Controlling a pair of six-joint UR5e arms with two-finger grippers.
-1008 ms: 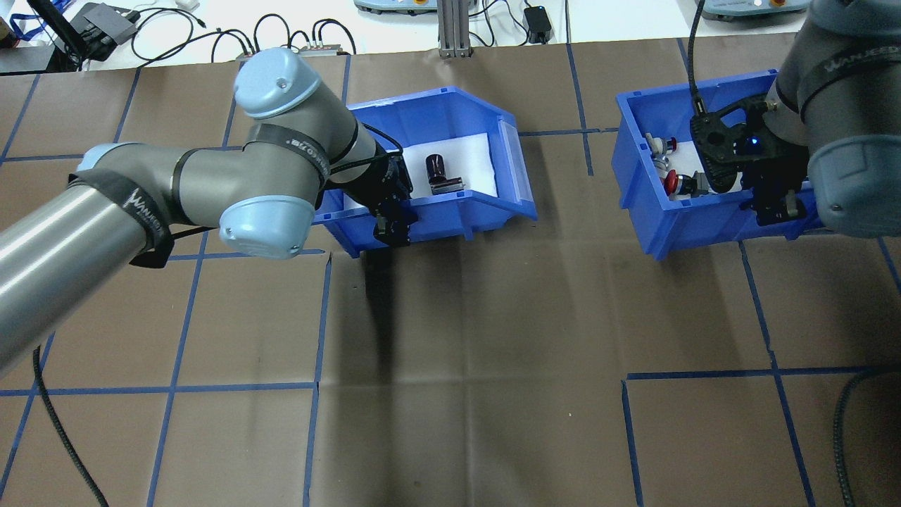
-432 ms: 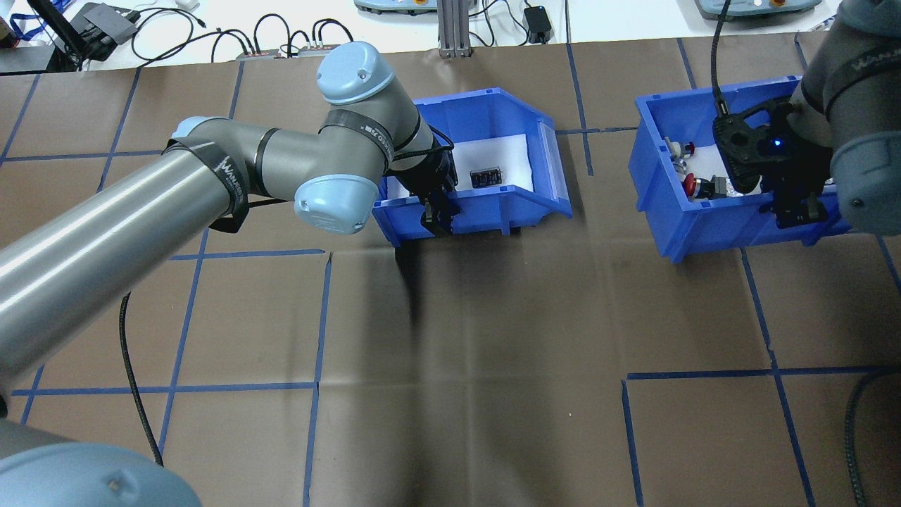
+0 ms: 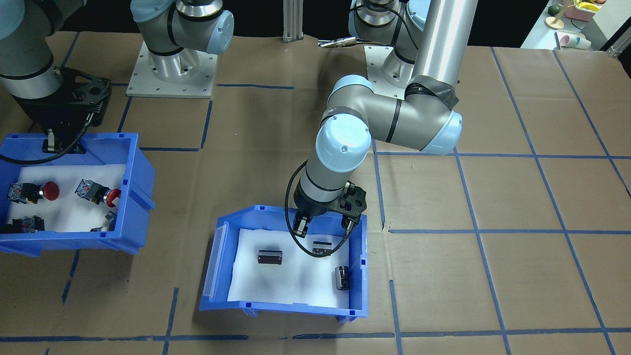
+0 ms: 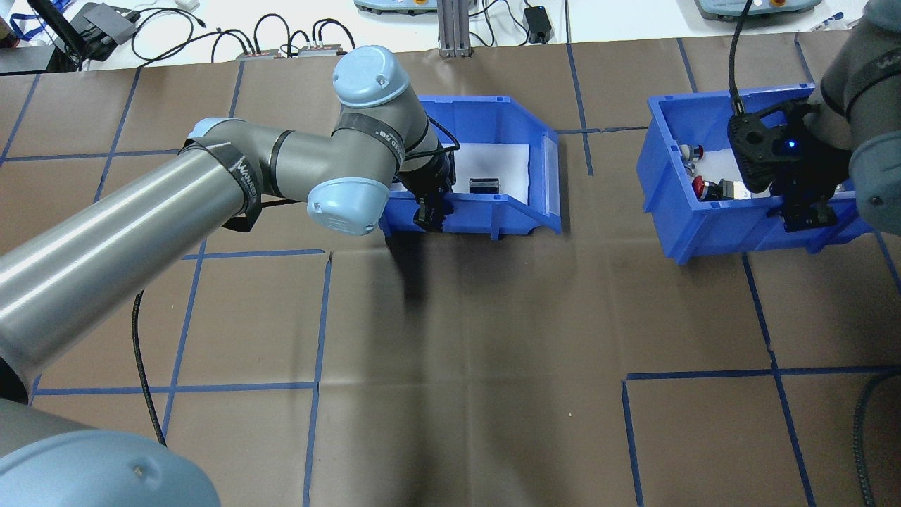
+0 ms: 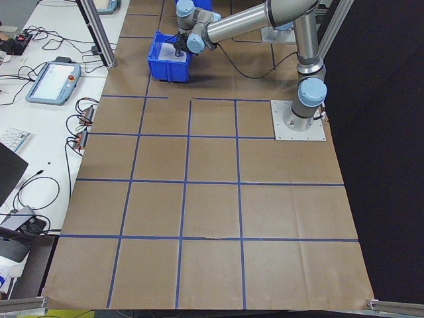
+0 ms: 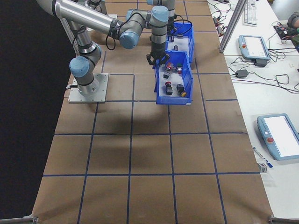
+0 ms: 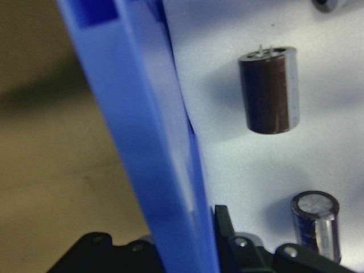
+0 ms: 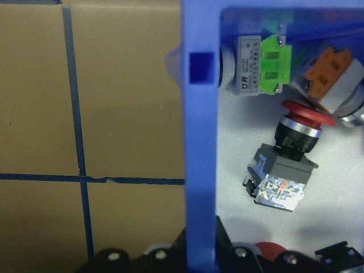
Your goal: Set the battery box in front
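The battery box (image 4: 486, 116) is a blue bin with white foam, standing on the brown table left of centre. Three dark cylinders lie on its foam, one of them (image 3: 270, 257) near the middle. My left gripper (image 4: 429, 209) is letting go of the box's near wall. The left wrist view shows that wall (image 7: 165, 159) between the fingers and a brown cylinder (image 7: 267, 91) inside. My right gripper (image 4: 809, 211) is shut on the near wall of a second blue bin (image 4: 711, 222) that holds push-button switches.
The switch bin (image 3: 74, 239) sits apart from the battery box (image 3: 276, 309), with bare brown paper and blue tape lines between and in front of them. Cables and pendants lie beyond the table's far edge (image 4: 281, 42).
Both bins have slid to the right in the overhead view, each carried by its gripper. The battery box has also turned, and its cylinders have shifted on the foam.
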